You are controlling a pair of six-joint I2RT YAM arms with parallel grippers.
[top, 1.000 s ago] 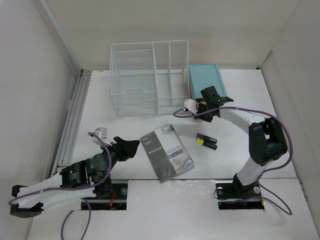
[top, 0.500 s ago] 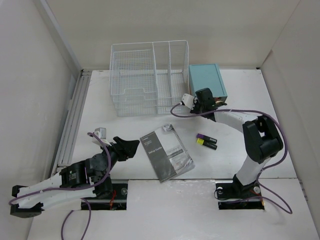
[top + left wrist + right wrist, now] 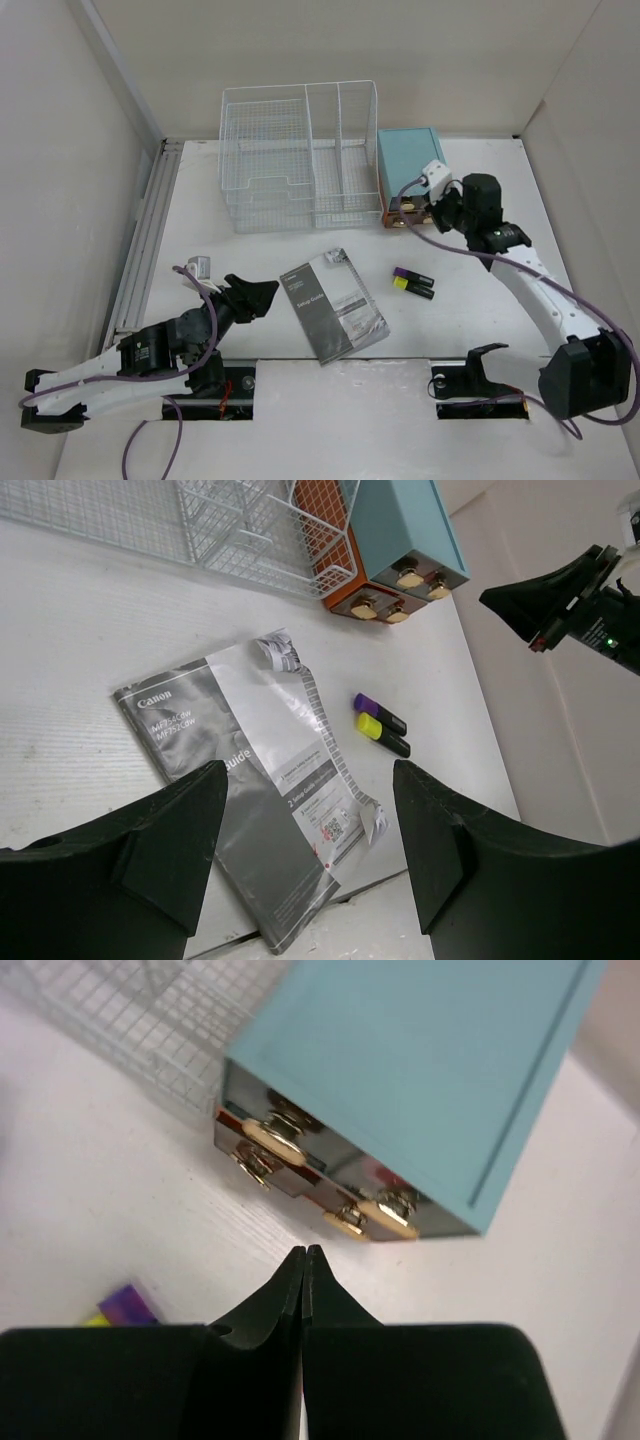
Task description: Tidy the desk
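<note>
The white desk (image 3: pixel 480 325) holds a grey Canon setup guide (image 3: pixel 332 304) near the front middle, seen also in the left wrist view (image 3: pixel 240 780). A purple highlighter (image 3: pixel 410 273) and a yellow one (image 3: pixel 414 288) lie right of it, seen also as purple (image 3: pixel 378 712) and yellow (image 3: pixel 384 734). My left gripper (image 3: pixel 262 292) is open and empty, just left of the guide. My right gripper (image 3: pixel 437 213) is shut and empty, a little in front of the orange drawers (image 3: pixel 330 1185) of the teal box (image 3: pixel 412 160).
A white wire-mesh rack (image 3: pixel 300 160) stands at the back, touching the teal box's left side. Two rectangular cutouts (image 3: pixel 225 385) hold the arm bases at the near edge. A metal rail (image 3: pixel 145 240) runs along the left edge. Walls close in on three sides.
The right arm has swung its elbow out to the right and low. Its gripper moved from the box's front left corner to in front of the drawers. The left arm stayed still.
</note>
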